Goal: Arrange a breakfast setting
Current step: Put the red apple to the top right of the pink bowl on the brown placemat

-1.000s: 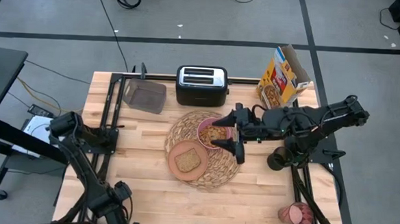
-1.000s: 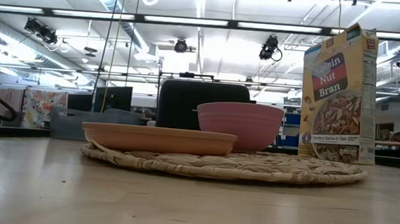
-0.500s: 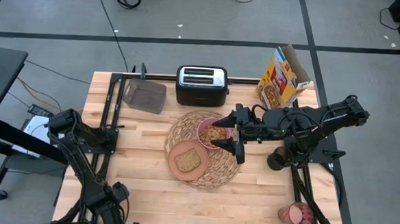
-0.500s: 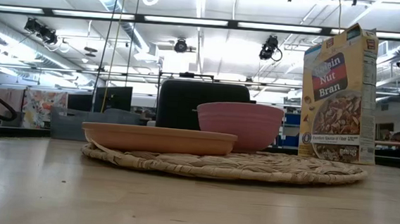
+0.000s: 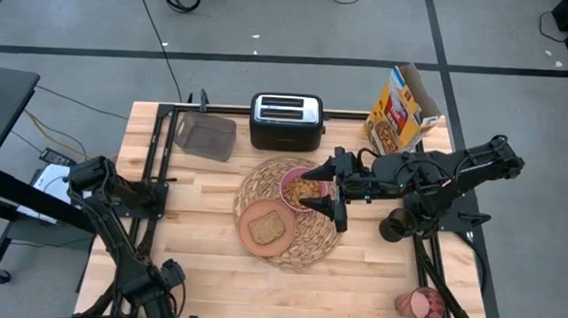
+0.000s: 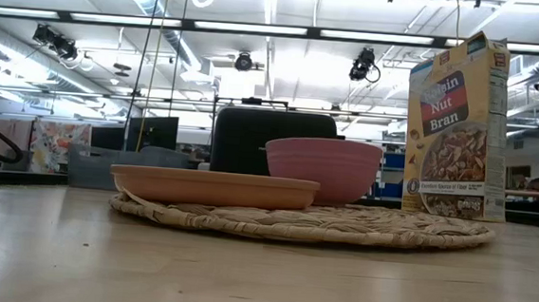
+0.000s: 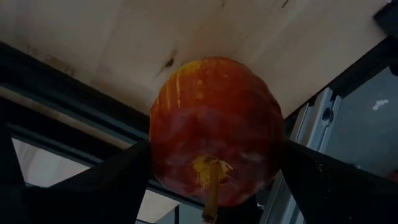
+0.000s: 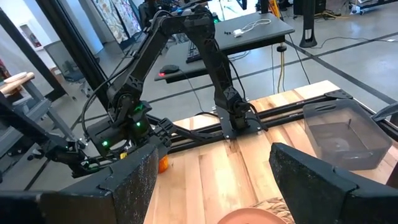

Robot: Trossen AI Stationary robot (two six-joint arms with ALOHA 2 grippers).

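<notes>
Left wrist view, left gripper (image 7: 211,180) clamping small red apple (image 7: 214,124) (stem toward camera)

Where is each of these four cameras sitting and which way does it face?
High: overhead, straight down on the wooden table and both arms.
Low: table height, level across the round woven straw placemat; no arm shows.
Left wrist: past its tool, gripping the small red apple.
Right wrist: past its open tool, toward the left arm.
High and low share the pink bowl.

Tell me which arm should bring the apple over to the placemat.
The left. Its gripper is shut on the apple at the table's near-left corner. The right gripper hangs open over the bowl on the placemat, holding nothing.
</notes>
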